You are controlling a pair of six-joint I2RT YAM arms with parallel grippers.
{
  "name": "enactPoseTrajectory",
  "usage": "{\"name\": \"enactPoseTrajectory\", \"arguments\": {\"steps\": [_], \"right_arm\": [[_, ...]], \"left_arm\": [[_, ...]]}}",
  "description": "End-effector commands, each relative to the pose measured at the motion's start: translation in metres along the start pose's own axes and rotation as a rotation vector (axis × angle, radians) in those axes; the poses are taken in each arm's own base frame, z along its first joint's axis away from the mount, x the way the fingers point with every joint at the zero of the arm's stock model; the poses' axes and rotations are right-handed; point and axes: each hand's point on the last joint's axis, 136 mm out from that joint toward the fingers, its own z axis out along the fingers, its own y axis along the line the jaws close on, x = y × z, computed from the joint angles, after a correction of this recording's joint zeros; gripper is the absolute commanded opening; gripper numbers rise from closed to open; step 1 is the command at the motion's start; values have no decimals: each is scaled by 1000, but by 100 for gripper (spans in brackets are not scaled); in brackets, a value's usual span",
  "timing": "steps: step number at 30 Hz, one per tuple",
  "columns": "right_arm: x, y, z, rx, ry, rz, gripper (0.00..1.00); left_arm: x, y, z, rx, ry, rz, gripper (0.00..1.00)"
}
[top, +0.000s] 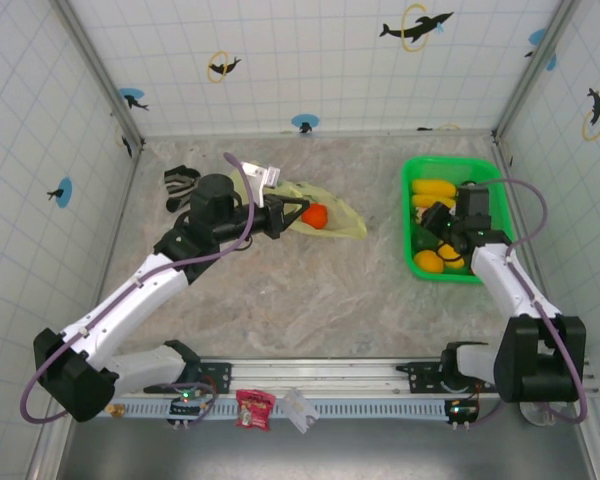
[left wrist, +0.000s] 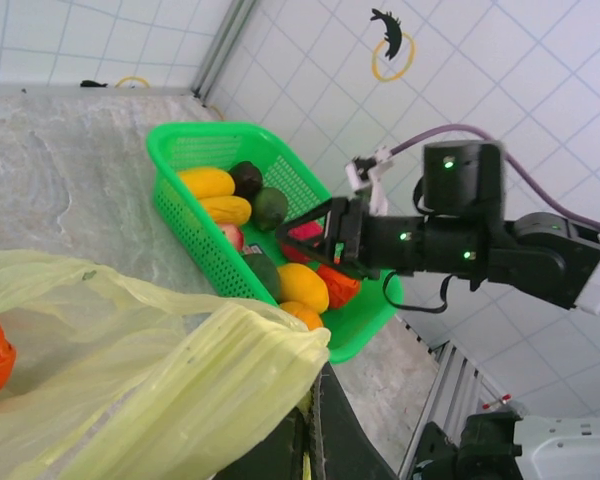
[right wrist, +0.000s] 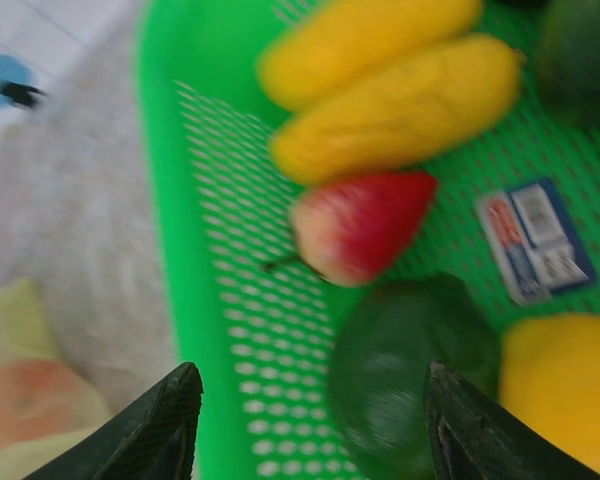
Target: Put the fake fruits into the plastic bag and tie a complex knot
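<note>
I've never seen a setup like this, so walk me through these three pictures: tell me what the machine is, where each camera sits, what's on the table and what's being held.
These are two robot arms bolted at the table's near edge. The top view looks down from above and behind them; the other two pictures come from a camera on each wrist. On the table lie a pale-yellow plastic bag with an orange fruit inside, a green basket of toy fruits, and a striped sock. The left gripper pinches the bag's edge. The right gripper hangs open over the basket, holding nothing.
</note>
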Motion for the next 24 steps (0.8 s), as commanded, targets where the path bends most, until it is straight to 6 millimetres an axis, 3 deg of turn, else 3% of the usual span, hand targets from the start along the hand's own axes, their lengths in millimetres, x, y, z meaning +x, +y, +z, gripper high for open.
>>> {"name": "enactPoseTrajectory", "arguments": {"steps": [1,10,16,20,24], "right_arm": [[-9,-10,1,83,-2,53,62],[14,-21,43,191,130,117,70],[18,-25,66,231,159,138,76],[25,-29,80,243,192,161,72],[13,-31,75,257,132,158,64]], "left_arm": [[-15,-12,-3,36,-28,15,0],[-16,-12,-5,24,-25,31,0],[-15,-11,-4,18,-22,35,0],[-18,-11,-3,16,-25,37,0],[-20,-11,-4,10,-28,39,0]]}}
